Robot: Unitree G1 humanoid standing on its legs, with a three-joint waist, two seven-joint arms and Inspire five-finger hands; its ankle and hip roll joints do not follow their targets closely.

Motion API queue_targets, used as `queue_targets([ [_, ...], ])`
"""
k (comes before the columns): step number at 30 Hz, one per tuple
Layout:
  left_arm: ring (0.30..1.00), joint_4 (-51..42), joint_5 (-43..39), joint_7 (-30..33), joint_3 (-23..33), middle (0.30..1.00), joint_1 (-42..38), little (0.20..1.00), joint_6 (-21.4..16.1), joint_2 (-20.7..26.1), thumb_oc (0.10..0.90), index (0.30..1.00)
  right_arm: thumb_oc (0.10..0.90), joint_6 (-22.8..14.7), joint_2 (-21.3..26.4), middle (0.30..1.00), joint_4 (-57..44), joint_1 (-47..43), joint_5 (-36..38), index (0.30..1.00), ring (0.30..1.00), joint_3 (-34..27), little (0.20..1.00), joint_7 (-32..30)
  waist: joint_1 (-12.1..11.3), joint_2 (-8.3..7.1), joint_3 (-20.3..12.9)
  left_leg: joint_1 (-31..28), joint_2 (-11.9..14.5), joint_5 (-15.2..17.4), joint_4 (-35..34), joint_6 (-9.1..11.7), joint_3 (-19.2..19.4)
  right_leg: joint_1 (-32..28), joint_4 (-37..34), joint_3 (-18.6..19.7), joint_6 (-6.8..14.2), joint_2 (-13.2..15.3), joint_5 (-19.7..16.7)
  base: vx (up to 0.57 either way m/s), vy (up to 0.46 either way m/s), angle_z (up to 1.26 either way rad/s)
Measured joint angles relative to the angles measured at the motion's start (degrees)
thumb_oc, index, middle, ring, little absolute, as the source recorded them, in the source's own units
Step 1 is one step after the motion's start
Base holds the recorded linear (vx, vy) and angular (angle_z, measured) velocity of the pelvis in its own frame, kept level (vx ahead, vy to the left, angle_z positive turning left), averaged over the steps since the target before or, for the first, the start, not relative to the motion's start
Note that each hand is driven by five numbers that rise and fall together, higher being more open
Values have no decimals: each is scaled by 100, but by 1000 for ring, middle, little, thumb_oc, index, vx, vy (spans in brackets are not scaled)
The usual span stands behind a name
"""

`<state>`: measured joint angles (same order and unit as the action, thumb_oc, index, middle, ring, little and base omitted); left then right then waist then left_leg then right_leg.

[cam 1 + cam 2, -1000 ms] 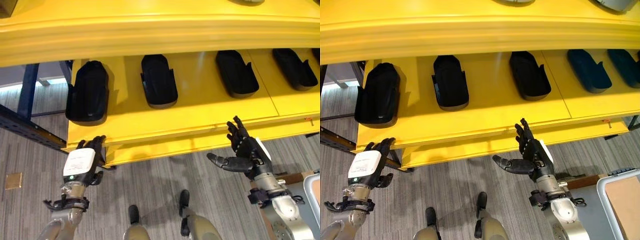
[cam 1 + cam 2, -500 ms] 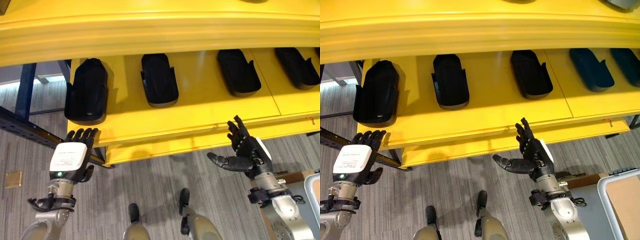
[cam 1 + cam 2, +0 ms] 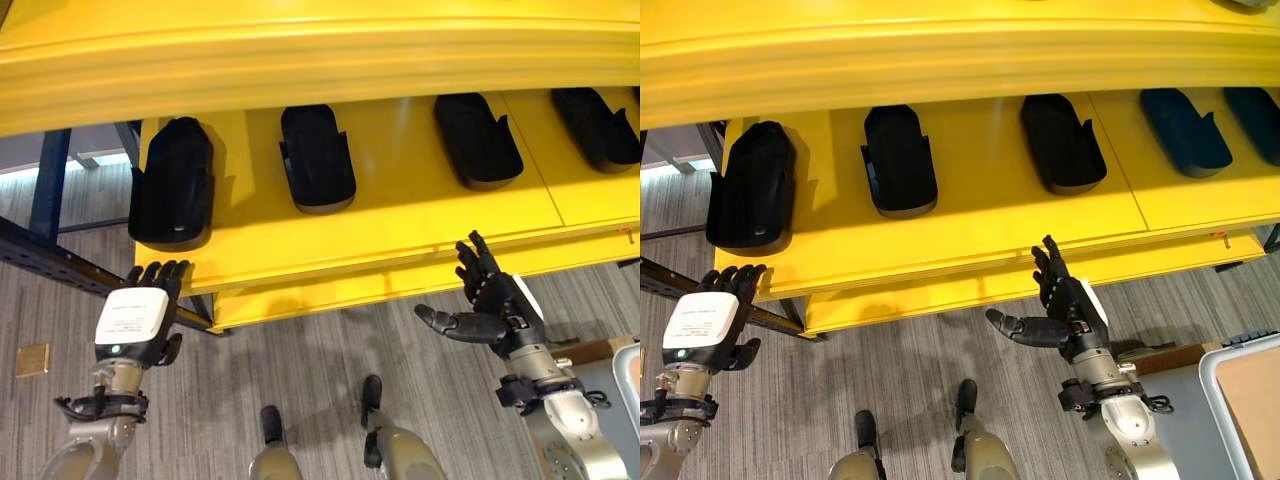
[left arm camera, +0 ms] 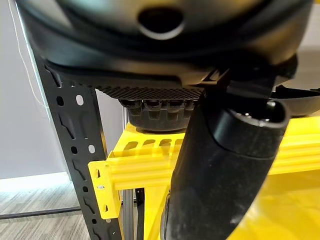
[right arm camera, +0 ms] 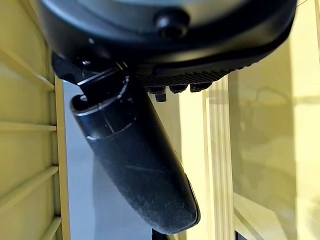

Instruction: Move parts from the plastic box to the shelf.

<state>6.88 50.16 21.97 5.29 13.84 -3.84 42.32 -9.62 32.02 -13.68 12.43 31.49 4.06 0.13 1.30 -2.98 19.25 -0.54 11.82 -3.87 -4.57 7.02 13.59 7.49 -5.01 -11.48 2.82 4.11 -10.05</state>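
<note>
Several black moulded parts lie in a row on the yellow shelf [image 3: 400, 225]: one at the left end [image 3: 173, 182], one beside it [image 3: 317, 158], a third [image 3: 477, 140] and a fourth [image 3: 595, 125] further right. My left hand [image 3: 133, 322] hangs below the shelf's left corner, fingers straight, holding nothing. Its thumb [image 4: 220, 170] stands before the yellow shelf beam [image 4: 135, 167]. My right hand [image 3: 497, 305] is raised just under the shelf's front edge, fingers spread, thumb out, and empty. A corner of the light plastic box [image 3: 1240, 400] shows at the lower right.
A thick yellow upper shelf [image 3: 300, 60] overhangs the row of parts. A dark rack beam [image 3: 50, 262] and a blue post [image 3: 50, 180] stand at the left, close to my left hand. Grey carpet floor [image 3: 300, 380] lies below.
My left hand has drawn back from the shelf's front corner, to the left. The right hand has stayed where it was.
</note>
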Motion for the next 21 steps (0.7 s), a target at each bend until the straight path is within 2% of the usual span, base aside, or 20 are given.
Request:
queue_targets([
  [12, 1000, 485, -30, 15, -307, 1000, -271, 1000, 75, -46, 900, 1000, 900, -2, 4, 1000, 0, 2, 0, 1000, 1000, 0, 1000, -15, 20, 15, 7, -1, 0, -11, 0, 16, 0, 1, -1, 5, -3, -1, -5, 0, 0, 0],
  [21, 1000, 1359, -49, 247, -772, 1000, -1080, 1000, 213, -68, 900, 1000, 900, -9, 84, 1000, 1, -2, 4, 1000, 1000, 15, 1000, -16, 32, 10, 7, 12, 2, -18, -1, 28, 2, 11, -1, 12, 0, -2, -13, 0, 0, 0],
])
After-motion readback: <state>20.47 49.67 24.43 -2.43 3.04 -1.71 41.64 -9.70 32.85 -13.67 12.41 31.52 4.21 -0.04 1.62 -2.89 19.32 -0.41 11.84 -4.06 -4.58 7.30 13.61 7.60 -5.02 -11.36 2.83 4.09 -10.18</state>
